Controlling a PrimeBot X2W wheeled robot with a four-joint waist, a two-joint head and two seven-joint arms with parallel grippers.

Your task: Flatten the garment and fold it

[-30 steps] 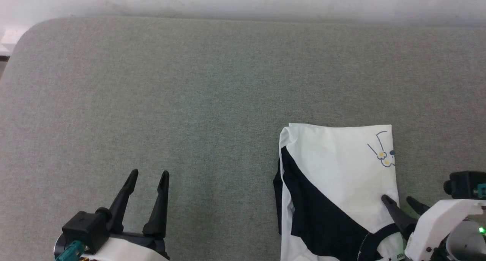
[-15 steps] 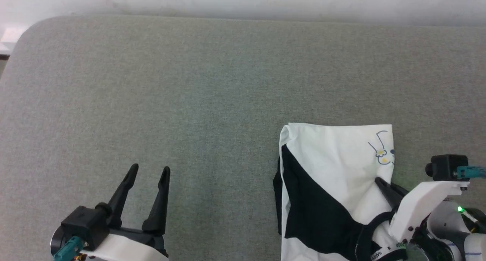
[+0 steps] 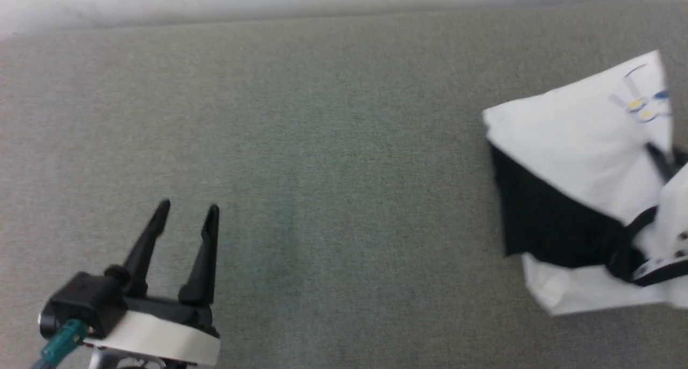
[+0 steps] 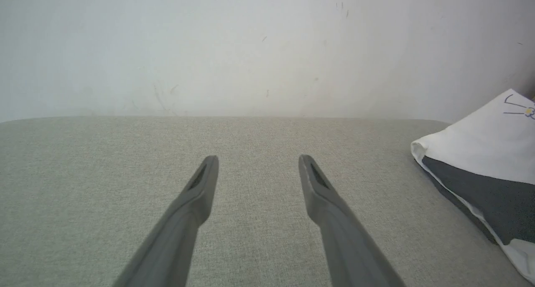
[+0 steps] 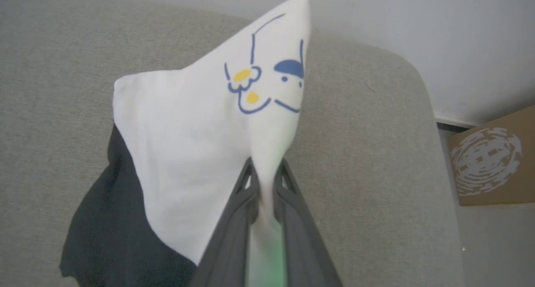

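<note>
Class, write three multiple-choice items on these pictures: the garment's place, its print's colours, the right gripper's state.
1. In the head view, where on the grey fabric surface does the soft white-and-black cloth garment lie? A. far left B. centre C. right side
2. Which colours make up the drawing on its white panel? A. blue and yellow B. red and green C. pink and orange
3. How is the right gripper? A. open, empty B. shut on the garment C. open beside the garment
Key: 1 C, it sits at the right edge; 2 A, blue lines, yellow spots; 3 B, its jaws pinch white cloth.
</note>
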